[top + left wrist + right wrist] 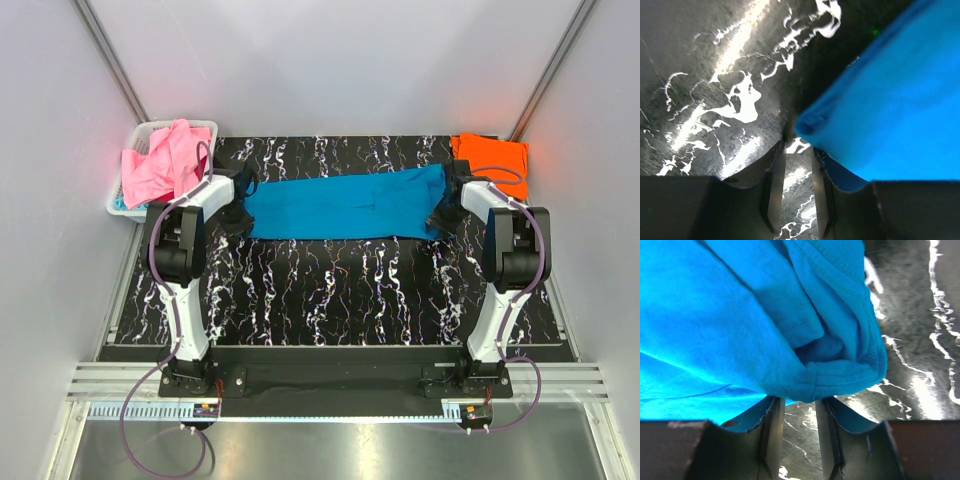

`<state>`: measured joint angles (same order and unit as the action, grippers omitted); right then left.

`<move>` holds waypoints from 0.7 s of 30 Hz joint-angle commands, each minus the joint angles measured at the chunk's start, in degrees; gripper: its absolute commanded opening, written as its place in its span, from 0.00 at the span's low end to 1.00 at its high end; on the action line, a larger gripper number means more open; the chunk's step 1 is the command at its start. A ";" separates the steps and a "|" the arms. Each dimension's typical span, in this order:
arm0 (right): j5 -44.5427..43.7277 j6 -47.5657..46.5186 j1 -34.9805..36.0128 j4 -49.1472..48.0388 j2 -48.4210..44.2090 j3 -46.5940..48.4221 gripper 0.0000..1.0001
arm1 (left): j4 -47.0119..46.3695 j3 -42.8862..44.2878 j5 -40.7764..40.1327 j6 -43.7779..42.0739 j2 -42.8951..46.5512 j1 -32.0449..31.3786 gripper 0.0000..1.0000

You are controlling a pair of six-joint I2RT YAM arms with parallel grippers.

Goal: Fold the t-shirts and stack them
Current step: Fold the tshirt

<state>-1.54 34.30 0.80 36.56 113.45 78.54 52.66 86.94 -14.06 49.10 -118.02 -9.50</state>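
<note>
left gripper (797, 149): I see jaws narrowly apart, shirt (890, 100) corner at the right fingertip | right gripper (799, 401): jaws narrowly apart, shirt hem lying across both tips

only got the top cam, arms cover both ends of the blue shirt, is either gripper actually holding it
Observer: Not the left. In its wrist view the left gripper is open, with bare table showing between the jaws. The teal shirt has a folded corner just past the fingertips.
Operator: and the right one
Observer: The right gripper is open too. Only table shows in its gap, and the shirt's edge sits just beyond the tips.
Operator: is that end lying flat
Observer: No, it is bunched in several layers, with a stitched hem wrapped round the corner.
</note>
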 commanded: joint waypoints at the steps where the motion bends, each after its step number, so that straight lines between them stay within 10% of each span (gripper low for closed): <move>1: -3.73 -1.26 -0.45 3.00 0.63 1.61 0.37 | 1.04 1.92 -1.84 0.38 -1.25 0.44 0.31; 21: -1.01 -1.61 -0.45 3.17 0.37 2.67 0.34 | 0.77 4.64 3.78 -2.26 10.53 -1.58 0.33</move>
<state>-2.35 33.21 0.62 38.92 113.45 79.20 53.98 88.71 -11.86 47.86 -109.56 -10.50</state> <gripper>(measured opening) 0.347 0.329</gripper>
